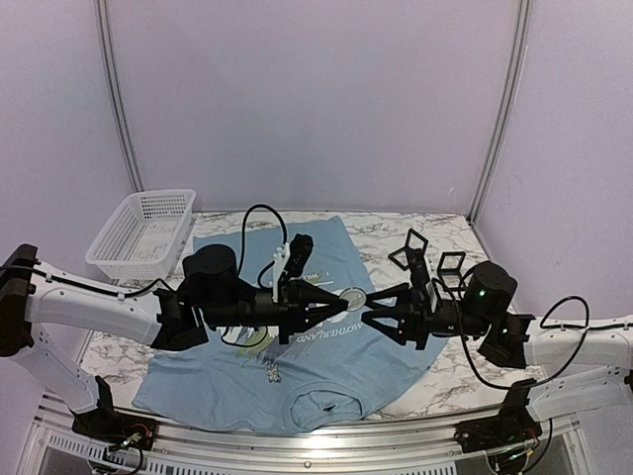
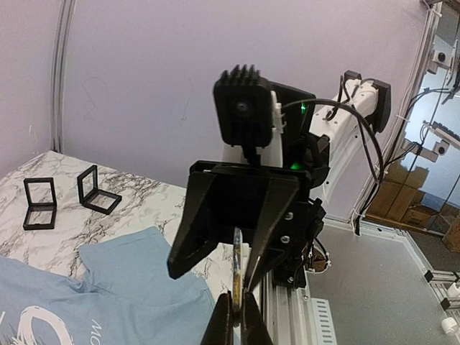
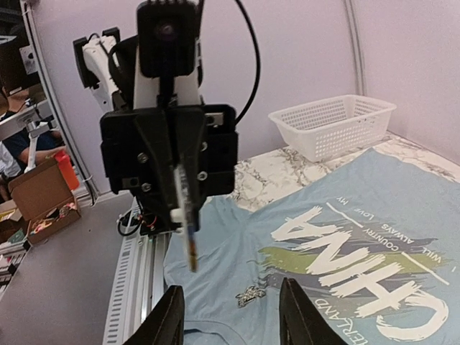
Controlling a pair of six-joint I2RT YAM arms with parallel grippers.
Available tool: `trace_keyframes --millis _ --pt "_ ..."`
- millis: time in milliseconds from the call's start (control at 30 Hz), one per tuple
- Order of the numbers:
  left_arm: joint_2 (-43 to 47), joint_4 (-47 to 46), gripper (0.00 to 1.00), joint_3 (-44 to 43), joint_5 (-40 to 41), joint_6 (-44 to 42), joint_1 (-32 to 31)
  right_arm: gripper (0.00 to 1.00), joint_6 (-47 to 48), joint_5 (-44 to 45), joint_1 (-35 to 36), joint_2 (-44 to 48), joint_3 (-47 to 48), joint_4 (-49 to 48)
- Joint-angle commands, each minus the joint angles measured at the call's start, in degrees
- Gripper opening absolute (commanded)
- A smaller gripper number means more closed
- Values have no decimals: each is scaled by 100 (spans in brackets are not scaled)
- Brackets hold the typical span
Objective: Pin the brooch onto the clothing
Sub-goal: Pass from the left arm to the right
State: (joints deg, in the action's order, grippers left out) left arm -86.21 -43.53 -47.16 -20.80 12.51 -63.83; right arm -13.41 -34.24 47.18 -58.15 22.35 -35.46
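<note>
The brooch point(image 1: 354, 296), a small round disc, hangs in the air above the clothing point(image 1: 297, 366), a light blue T-shirt with white "CHINA" lettering spread on the table. My left gripper point(image 1: 345, 299) is shut on the disc's edge. In the left wrist view the brooch point(image 2: 236, 269) stands edge-on between the closed tips of that gripper point(image 2: 236, 316). My right gripper point(image 1: 370, 305) faces it tip to tip. In the right wrist view it point(image 3: 231, 320) is open, and the brooch point(image 3: 188, 244) hangs just beyond its left finger, touched by neither finger. The clothing point(image 3: 345, 237) lies below.
A white mesh basket point(image 1: 143, 233) stands at the table's back left. Two small square black cases point(image 1: 410, 247) point(image 1: 452, 267) stand open at the back right. A small silvery ornament point(image 3: 251, 295) lies on the shirt near its collar. The table's metal front rail point(image 2: 316, 316) runs below the grippers.
</note>
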Motion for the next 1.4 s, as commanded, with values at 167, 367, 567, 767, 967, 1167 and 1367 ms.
trace_keyframes --millis 167,367,567,767,967,1167,1367 --pt "-16 -481 0 10 -13 138 -41 21 -737 -328 -192 -278 297 -832" --pt "12 -481 0 44 64 101 -41 30 -586 -995 -192 -305 402 -764" --pt "5 -481 0 45 56 102 -42 27 -611 -1028 -199 -330 491 -846" --pt "-13 -481 0 52 -6 113 -50 11 -610 -892 -196 -350 555 -814" --pt "-111 -496 0 18 -80 173 -74 5 -611 -843 -193 -405 604 -743" --pt "-119 -516 0 23 -84 151 -85 0 -611 -850 -193 -433 621 -673" --pt "-171 -467 39 238 750 161 -69 0 -228 418 -205 -384 682 415"
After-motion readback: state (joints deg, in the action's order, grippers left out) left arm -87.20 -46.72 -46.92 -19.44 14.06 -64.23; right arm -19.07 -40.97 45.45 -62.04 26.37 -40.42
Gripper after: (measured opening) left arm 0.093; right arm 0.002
